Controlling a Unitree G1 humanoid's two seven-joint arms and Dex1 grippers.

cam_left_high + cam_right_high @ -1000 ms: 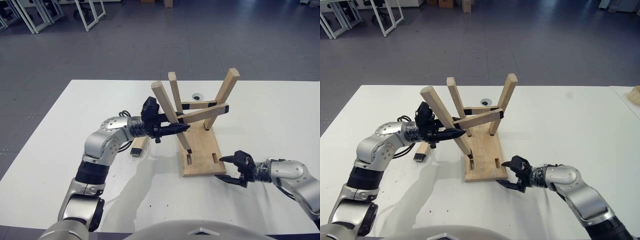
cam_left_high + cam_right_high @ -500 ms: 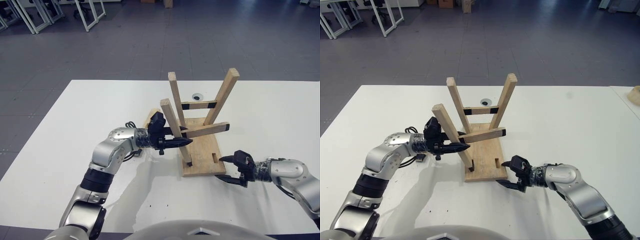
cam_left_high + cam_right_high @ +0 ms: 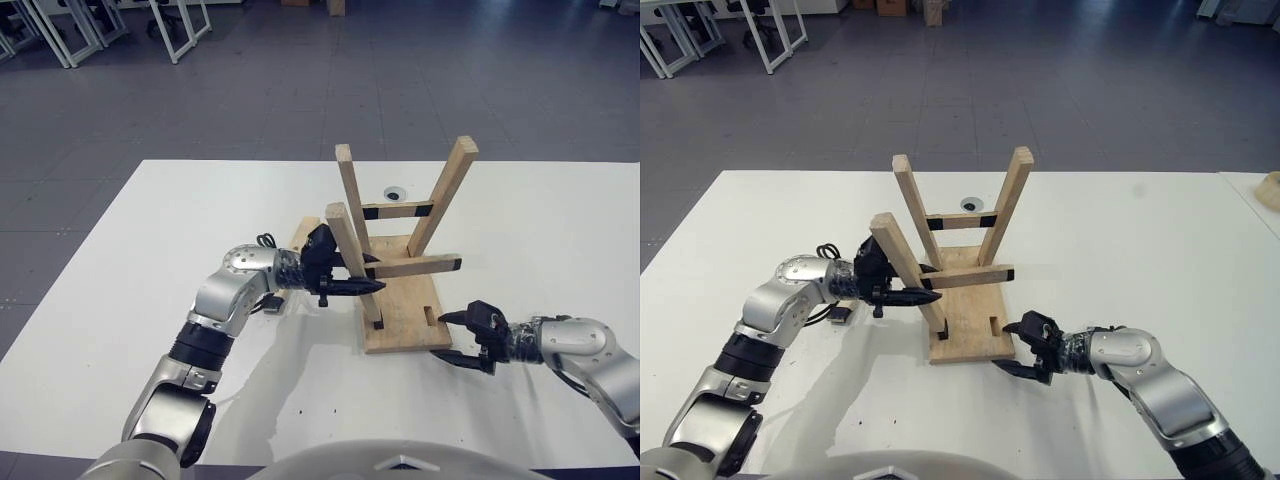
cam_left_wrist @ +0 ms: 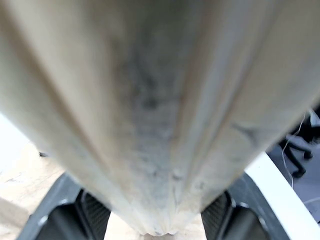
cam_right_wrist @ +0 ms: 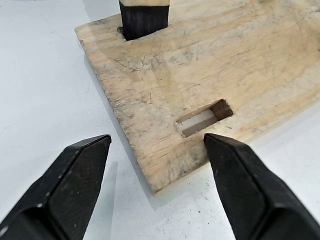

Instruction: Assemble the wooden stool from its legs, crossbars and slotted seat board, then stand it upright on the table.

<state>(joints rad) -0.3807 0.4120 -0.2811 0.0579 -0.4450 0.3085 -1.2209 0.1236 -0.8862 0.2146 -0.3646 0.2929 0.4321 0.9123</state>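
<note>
White table (image 3: pixel 110 300): flat top, a few small dark specks (image 3: pixel 862 425) on the surface nearer the robot than the slotted seat board (image 3: pixel 405 318). The board lies flat on the top. A loose wooden piece (image 3: pixel 302 232) lies just left of the board's far end, partly hidden. A round grommet hole (image 3: pixel 394 192) sits in the top beyond the board.

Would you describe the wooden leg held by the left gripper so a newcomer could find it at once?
On the white table lies the seat board, with a pair of legs standing at its far end. The leg rises tilted from the board's near left slot, clamped by the left gripper. Unlike that pair, its crossbar juts right to a free, black-tipped end.
</note>
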